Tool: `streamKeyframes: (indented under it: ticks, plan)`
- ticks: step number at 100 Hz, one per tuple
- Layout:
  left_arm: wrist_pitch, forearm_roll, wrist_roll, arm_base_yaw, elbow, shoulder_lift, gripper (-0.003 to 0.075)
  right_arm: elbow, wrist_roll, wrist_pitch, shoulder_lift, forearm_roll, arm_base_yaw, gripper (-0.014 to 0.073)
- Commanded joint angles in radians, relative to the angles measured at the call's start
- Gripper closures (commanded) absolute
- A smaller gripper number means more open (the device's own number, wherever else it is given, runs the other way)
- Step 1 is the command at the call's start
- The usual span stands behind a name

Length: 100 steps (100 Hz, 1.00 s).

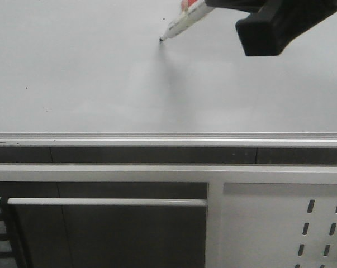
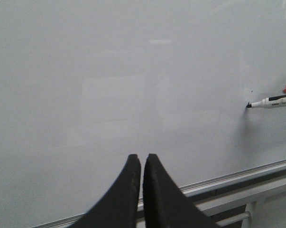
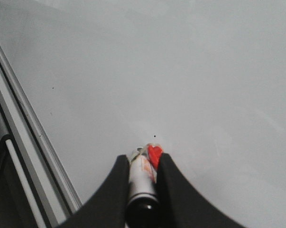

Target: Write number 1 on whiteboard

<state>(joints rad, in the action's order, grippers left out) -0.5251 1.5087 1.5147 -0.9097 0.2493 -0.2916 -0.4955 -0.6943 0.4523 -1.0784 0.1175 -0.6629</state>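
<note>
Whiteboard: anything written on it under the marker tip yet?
No stroke shows on the whiteboard, just a tiny dark dot at the marker tip and a few specks. The right gripper clamps the marker. Board behind gripper and marker is hidden.

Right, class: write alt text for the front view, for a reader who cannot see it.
A marker held by the right gripper reaches in from the upper right, its black tip at the surface of a blank whiteboard; no stroke is drawn yet. A silver rail runs along the board's lower edge.
</note>
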Motion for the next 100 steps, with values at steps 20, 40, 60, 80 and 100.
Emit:
streamKeyframes:
  ticks: [20,40,60,80,100]
  plan:
    - [0.003,0.008,0.009,-0.008,0.026,-0.008,0.0738,-0.027,-0.009,0.108,0.011,0.011,0.006,0.0644]
    - [0.003,0.008,0.009,-0.008,0.026,-0.008,0.0738,-0.027,-0.009,0.108,0.011,0.032,0.006,0.0644]
    - [0.003,0.008,0.009,-0.008,0.026,-0.008,0.0738,-0.027,-0.009,0.082,-0.021,0.046,0.006,0.0644]
    - [0.003,0.008,0.009,-0.008,0.026,-0.008,0.0738,-0.027,-0.009,0.074,-0.051,0.053,0.006,0.0644]
    - [0.003,0.008,0.009,-0.008,0.026,-0.008,0.0738,-0.027,-0.009,0.068,-0.059,0.085,0.006,0.0644]
